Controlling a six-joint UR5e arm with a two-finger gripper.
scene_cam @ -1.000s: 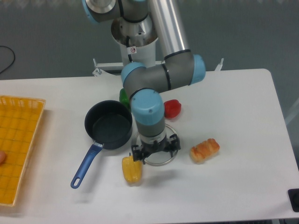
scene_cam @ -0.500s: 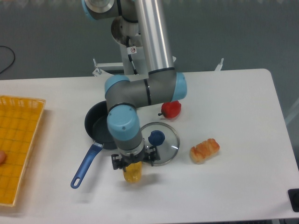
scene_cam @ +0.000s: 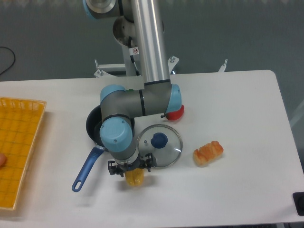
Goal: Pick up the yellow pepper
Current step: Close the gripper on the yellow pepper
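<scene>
White tabletop is seen from above against a grey-green wall, with the base of the arm mounted at its far edge. Near the front edge, slightly left of centre, the yellow pepper is found directly beneath the wrist of the arm, so that only its lower part is shown. The gripper is pointed straight down over the pepper, its dark body sitting on the pepper's top; the fingers are apart, on either side of the pepper.

Just right of the gripper, a round glass lid with a blue knob is laid flat on the table. Behind and to the left, a dark pot is largely covered by the arm, and its blue handle is angled toward the front left. A red pepper is partly hidden behind the elbow joint. An orange-and-white striped bread-like piece is placed well to the right of the lid. A yellow basket is set along the left edge.
</scene>
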